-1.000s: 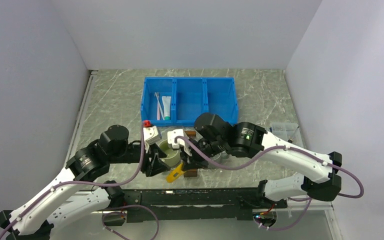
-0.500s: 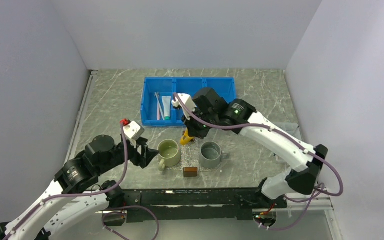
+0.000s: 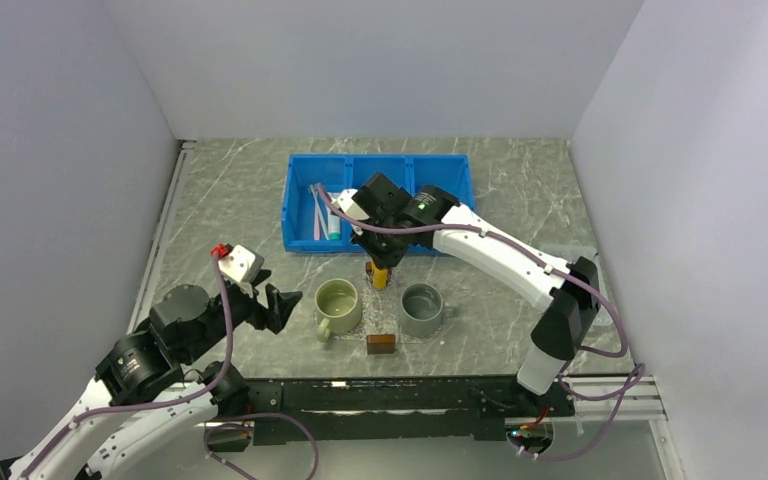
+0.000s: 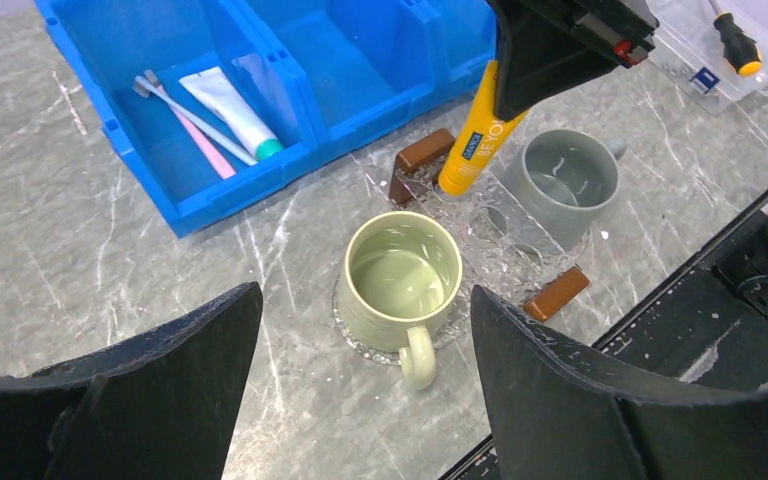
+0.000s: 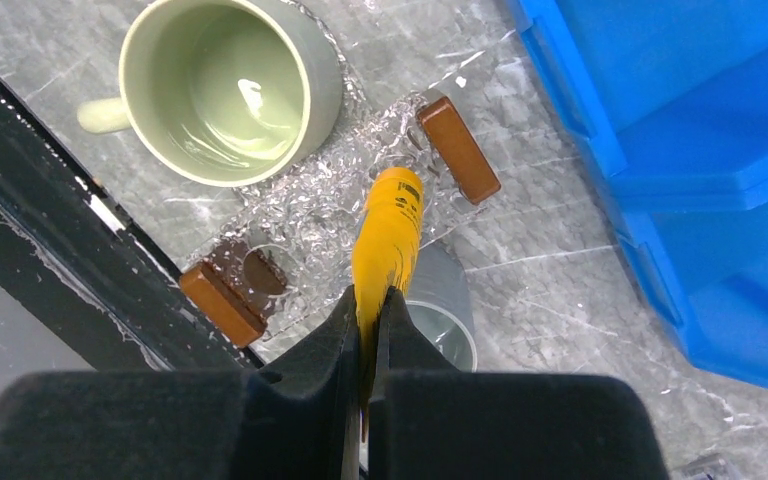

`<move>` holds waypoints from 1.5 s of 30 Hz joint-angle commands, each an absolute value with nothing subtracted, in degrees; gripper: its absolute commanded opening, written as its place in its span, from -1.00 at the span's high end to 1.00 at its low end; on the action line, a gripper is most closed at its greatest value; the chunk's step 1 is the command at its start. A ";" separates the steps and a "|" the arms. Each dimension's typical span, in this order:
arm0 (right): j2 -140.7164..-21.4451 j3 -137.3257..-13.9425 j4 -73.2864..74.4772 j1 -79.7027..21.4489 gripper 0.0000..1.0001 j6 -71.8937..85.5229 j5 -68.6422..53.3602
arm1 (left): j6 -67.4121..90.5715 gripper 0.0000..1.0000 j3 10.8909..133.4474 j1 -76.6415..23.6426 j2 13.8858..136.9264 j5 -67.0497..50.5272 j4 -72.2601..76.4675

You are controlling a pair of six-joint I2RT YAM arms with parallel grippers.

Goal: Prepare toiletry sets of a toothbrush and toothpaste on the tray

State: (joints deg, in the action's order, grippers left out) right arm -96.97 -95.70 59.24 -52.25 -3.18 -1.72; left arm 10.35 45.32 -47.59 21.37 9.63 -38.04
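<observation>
My right gripper (image 5: 368, 300) is shut on the flat end of the yellow toothpaste (image 5: 388, 230), which hangs tip-down over the clear glittery tray (image 5: 305, 225), between the two mugs. The top view shows that toothpaste (image 3: 378, 274) under the right gripper (image 3: 378, 258), just in front of the bin. A pink toothbrush (image 4: 203, 148), a pale toothbrush (image 4: 185, 112) and a white toothpaste (image 4: 230, 110) with a teal cap lie in the bin's left compartment. My left gripper (image 4: 365, 295) stands open and empty, back from the green mug (image 4: 402, 272).
The green mug and a grey mug (image 4: 565, 180) stand on the tray (image 4: 495, 262). Two small brown blocks (image 4: 557, 293) (image 4: 422, 157) sit at its edges. The blue bin (image 3: 440, 200) is behind. A clear box (image 4: 720, 60) holding a screwdriver lies at the right.
My right arm carried the yellow toothpaste from the table's front back toward the bin. My left arm drew away to the left and its jaws widened.
</observation>
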 commanded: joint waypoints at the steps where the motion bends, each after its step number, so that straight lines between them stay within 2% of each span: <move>1: -97.28 -99.42 60.03 -51.78 1.00 -2.45 -0.18 | 10.68 -0.64 45.26 -47.59 20.70 12.78 -37.77; 8: -98.18 -99.57 60.02 -51.55 1.00 -2.45 -0.17 | 10.64 -0.76 45.51 -47.59 21.46 13.81 -38.31; 15: -97.97 -96.50 57.66 -51.23 1.00 -1.87 -0.93 | 11.03 -0.99 45.53 -47.56 21.15 14.35 -38.50; 45: -99.43 -88.53 50.01 -50.80 1.00 -0.09 -3.79 | 10.92 -0.99 45.48 -47.55 21.47 15.12 -38.85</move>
